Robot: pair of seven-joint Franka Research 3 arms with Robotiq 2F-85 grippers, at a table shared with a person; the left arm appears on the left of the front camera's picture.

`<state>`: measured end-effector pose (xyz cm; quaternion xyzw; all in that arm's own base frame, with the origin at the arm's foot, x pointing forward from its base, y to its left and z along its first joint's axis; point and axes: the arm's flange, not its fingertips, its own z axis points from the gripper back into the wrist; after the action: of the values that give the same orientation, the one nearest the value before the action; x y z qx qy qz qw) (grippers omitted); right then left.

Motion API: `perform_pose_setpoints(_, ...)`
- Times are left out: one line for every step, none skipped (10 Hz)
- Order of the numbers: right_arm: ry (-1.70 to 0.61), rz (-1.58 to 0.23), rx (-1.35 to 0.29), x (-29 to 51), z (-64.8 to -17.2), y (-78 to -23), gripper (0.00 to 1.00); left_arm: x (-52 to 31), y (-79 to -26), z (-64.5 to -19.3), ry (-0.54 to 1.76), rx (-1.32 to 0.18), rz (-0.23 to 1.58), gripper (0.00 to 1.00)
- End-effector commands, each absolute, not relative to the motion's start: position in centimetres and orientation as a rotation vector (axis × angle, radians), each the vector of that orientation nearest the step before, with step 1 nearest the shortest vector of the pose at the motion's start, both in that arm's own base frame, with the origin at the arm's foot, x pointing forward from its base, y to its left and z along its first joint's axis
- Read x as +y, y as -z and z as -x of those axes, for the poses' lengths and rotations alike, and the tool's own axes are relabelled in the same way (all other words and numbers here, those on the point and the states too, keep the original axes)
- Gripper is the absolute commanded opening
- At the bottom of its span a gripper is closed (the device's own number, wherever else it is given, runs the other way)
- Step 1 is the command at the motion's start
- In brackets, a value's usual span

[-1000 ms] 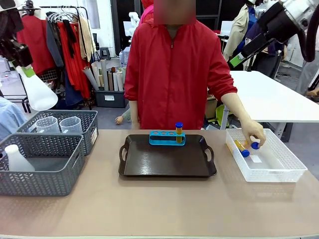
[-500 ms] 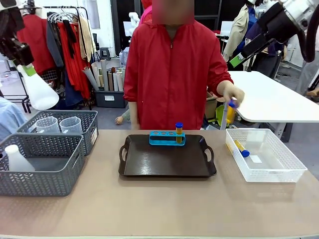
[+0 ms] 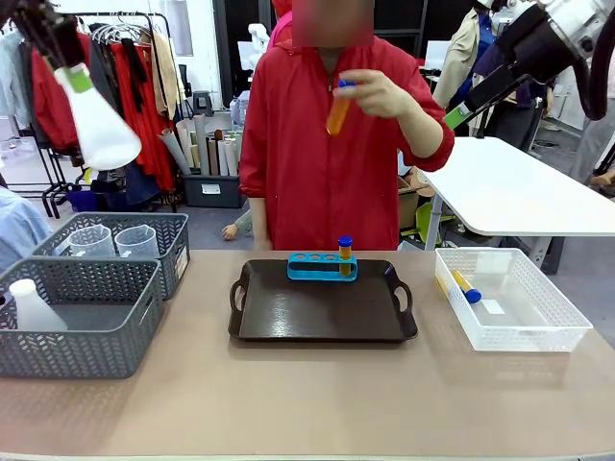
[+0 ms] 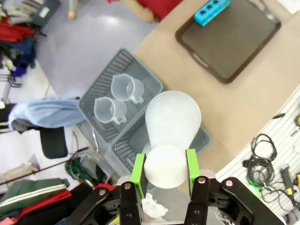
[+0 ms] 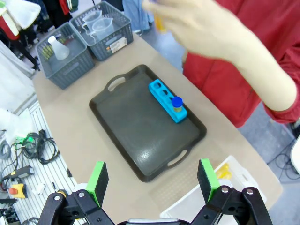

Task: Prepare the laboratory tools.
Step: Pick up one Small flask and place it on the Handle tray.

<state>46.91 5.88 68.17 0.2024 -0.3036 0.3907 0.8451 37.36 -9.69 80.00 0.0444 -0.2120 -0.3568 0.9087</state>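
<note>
The person's hand (image 3: 380, 96) has lifted an orange tube (image 3: 338, 111) from the white bin (image 3: 527, 339) to chest height, probably for the blue rack (image 3: 322, 266) (one capped tube (image 3: 345, 252) stands there). Left jaws clamp the flask (image 3: 99, 130) by its neck above the baskets (image 3: 86, 317); right jaws gape empty.

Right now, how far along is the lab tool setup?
Done: one orange blue-capped tube stands in the blue holed rack on the dark tray. In hand: the left jaws grip a translucent white conical flask by its neck; the person's hand holds a second orange tube. Left: a third tube in the white mesh bin, and two clear handled beakers in a grey basket.
</note>
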Motion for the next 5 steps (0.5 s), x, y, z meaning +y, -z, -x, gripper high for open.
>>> perform_pose_setpoints(-0.821,-0.436,-0.645,5.9,-46.8,-68.2,1.0,-10.7,-82.4,-38.4,0.826,-0.468,-0.073,0.0)
perform_pose_setpoints(-0.821,-0.436,-0.645,5.9,-46.8,-68.2,1.0,-11.9,-83.1,-38.4,0.862,-0.482,-0.067,0.0)
perform_pose_setpoints(-0.821,-0.436,-0.645,5.9,-46.8,-68.2,1.0,-13.7,-83.5,-38.4,0.888,-0.499,-0.059,0.0)
perform_pose_setpoints(-0.821,-0.436,-0.645,5.9,-46.8,-68.2,1.0,-14.9,-83.6,-39.1,0.916,-0.512,-0.063,0.0)
perform_pose_setpoints(-0.821,-0.436,-0.645,5.9,-46.8,-68.2,1.0,-15.6,-84.0,-39.3,0.948,-0.511,-0.06,0.0)
